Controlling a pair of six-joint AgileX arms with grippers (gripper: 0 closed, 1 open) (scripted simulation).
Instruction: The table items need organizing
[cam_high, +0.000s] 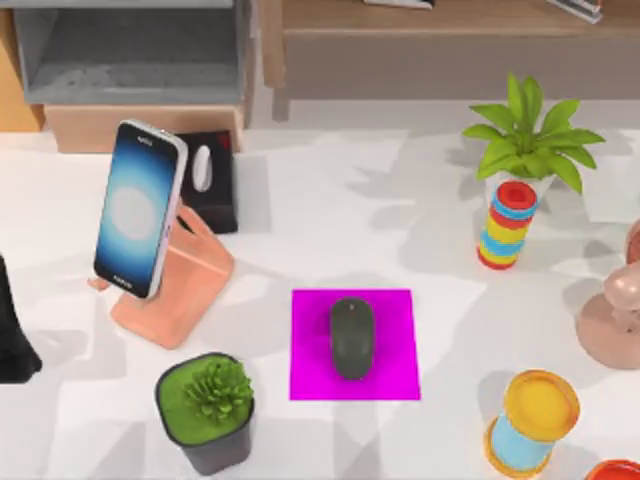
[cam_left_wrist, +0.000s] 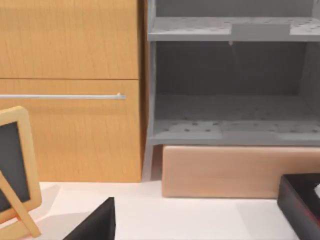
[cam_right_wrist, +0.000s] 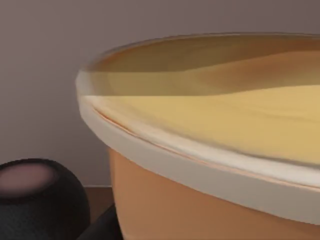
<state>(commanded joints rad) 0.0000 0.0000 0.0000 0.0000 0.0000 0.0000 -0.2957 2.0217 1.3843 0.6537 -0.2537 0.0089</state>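
A dark grey mouse (cam_high: 351, 338) lies on the magenta mat (cam_high: 400, 375) in the middle of the white table (cam_high: 330, 220). The smartphone (cam_high: 138, 208), screen glowing blue-white, leans upright on a salmon stand (cam_high: 185, 295) at the left. The right wrist view looks from very close at the orange cup (cam_right_wrist: 200, 205) with its creamy-yellow top (cam_right_wrist: 240, 120); a black finger tip shows low at the left there. My left arm (cam_high: 12, 335) is a black shape at the table's left edge, and a black part (cam_left_wrist: 95, 225) sits low in the left wrist view.
A potted plant (cam_high: 208, 410) stands at the front left. Another plant (cam_high: 530, 135) and a striped ring stack (cam_high: 507, 225) stand at the back right. A yellow-topped blue canister (cam_high: 530, 425), a salmon object (cam_high: 612, 320), a black box (cam_high: 208, 180) and a grey shelf (cam_left_wrist: 230, 130) are nearby.
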